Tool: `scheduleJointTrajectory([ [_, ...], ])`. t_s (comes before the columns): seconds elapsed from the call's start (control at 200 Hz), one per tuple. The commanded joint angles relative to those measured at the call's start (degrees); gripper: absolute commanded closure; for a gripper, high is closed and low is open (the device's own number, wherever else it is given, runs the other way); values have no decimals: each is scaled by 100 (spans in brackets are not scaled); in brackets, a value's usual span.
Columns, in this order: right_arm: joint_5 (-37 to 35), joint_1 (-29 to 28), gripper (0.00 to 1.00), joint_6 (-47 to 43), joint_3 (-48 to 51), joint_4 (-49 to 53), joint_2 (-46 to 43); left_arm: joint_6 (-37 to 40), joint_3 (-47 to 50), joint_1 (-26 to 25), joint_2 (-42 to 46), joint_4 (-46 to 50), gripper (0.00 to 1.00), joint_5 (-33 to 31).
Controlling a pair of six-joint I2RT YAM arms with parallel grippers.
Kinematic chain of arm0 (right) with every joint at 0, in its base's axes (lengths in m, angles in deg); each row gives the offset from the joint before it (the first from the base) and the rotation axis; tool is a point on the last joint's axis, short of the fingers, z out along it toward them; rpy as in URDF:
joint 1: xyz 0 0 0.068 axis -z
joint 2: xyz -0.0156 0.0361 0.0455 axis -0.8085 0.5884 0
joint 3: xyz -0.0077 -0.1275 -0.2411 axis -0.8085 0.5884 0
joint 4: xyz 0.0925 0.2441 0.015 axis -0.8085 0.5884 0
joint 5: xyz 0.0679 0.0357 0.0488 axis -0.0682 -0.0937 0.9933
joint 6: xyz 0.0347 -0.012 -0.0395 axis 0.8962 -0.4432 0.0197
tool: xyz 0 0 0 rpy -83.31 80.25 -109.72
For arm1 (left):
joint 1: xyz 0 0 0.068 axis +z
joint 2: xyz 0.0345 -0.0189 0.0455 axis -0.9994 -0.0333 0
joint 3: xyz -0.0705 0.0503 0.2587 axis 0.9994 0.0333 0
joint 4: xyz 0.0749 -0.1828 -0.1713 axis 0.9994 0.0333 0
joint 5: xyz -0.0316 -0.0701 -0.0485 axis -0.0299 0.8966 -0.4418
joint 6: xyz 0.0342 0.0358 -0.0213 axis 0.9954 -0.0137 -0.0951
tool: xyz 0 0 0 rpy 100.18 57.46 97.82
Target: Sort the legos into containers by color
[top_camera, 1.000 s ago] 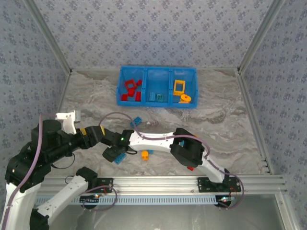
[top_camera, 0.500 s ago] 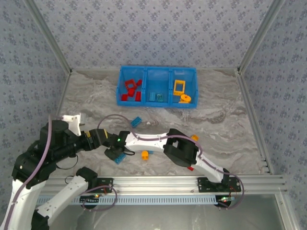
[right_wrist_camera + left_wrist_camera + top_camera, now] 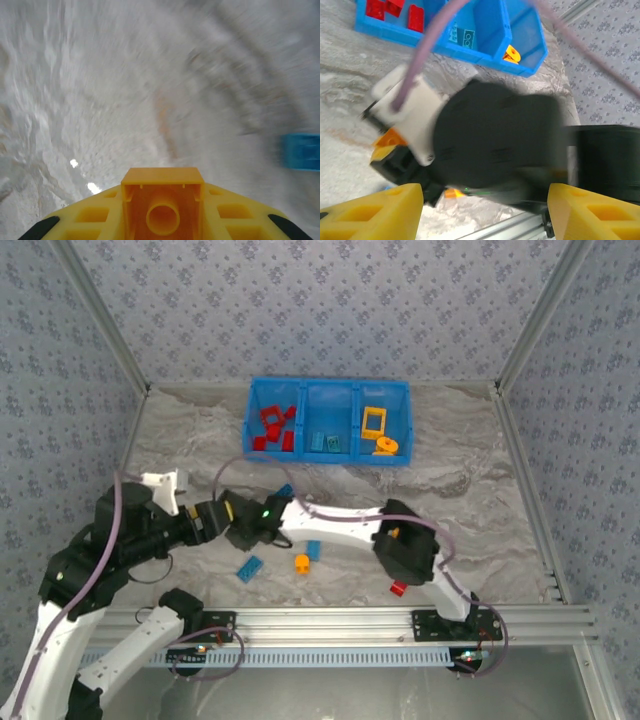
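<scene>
Close in, the right pincer (image 3: 162, 220) is clamped on a yellow brick (image 3: 162, 195), whose hollow underside faces the wrist camera. A second ago its jaws stood wide over this yellow brick; the blue bricks lie untaken on the surface (image 3: 180, 440). So one yellow piece looks ready for carrying. The left pincer (image 3: 482, 212) hangs apart, gripping nothing, its outlook blocked by the right arm's wrist (image 3: 495, 145). Motion smears the right wrist view, and a blue shape (image 3: 302, 151) is cut off at its edge. Farthest, the tray (image 3: 330, 457) holds a yellow frame (image 3: 374, 420) in its right-hand compartment.
</scene>
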Motion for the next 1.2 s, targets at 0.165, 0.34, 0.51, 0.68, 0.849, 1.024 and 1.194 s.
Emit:
scheduleJointTrajectory([
  [0.165,-376,1752,73,72,1250,134,-1752,266,-744,-1232,-1806,-1408,33,-1351],
  [0.34,-534,3111,73,87,1564,237,-2024,439,-1162,-1593,-2866,-2186,32,-1602],
  [0.51,-31,4084,73,63,1387,36,-1557,658,-1845,-1954,-3855,-2609,32,-1715],
  [0.68,672,4598,72,72,770,50,-604,827,-2390,-2291,-4593,-2487,32,-2162],
  [0.849,1070,4845,71,154,429,32,59,1101,-2655,-2767,-4825,-2491,32,-2619],
  [1.024,1191,4928,71,179,231,128,370,1753,-3376,-3760,-5250,-2202,31,-3840],
  [1.194,1299,4969,67,231,113,202,528,1773,-3578,-4354,-5426,-2103,31,-4721],
])
